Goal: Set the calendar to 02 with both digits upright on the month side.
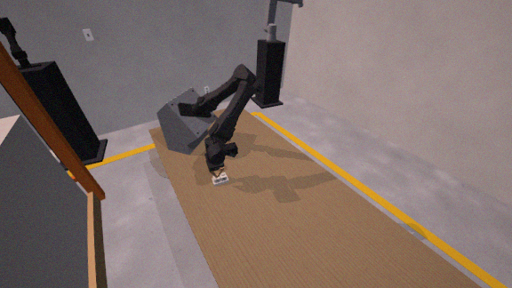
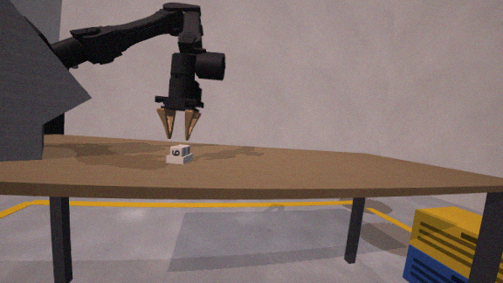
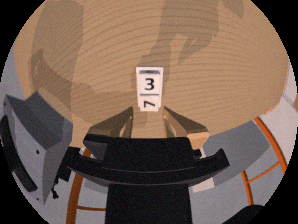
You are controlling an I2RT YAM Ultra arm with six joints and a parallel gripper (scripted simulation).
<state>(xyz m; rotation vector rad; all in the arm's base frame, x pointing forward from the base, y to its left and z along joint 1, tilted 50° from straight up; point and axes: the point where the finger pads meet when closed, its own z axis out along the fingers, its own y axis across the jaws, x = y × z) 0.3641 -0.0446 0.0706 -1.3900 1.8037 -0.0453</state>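
Open and empty, the gripper (image 1: 217, 173) (image 2: 178, 139) (image 3: 147, 110) hangs above two cubes (image 1: 220, 178) (image 2: 179, 151) (image 3: 149, 93) on a white tray (image 1: 220, 182) (image 2: 175, 160) (image 3: 149, 68). At wrist-view twelve o'clock, they show 3 and 7.

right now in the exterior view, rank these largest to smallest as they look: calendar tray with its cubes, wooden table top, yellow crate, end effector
1. wooden table top
2. yellow crate
3. end effector
4. calendar tray with its cubes
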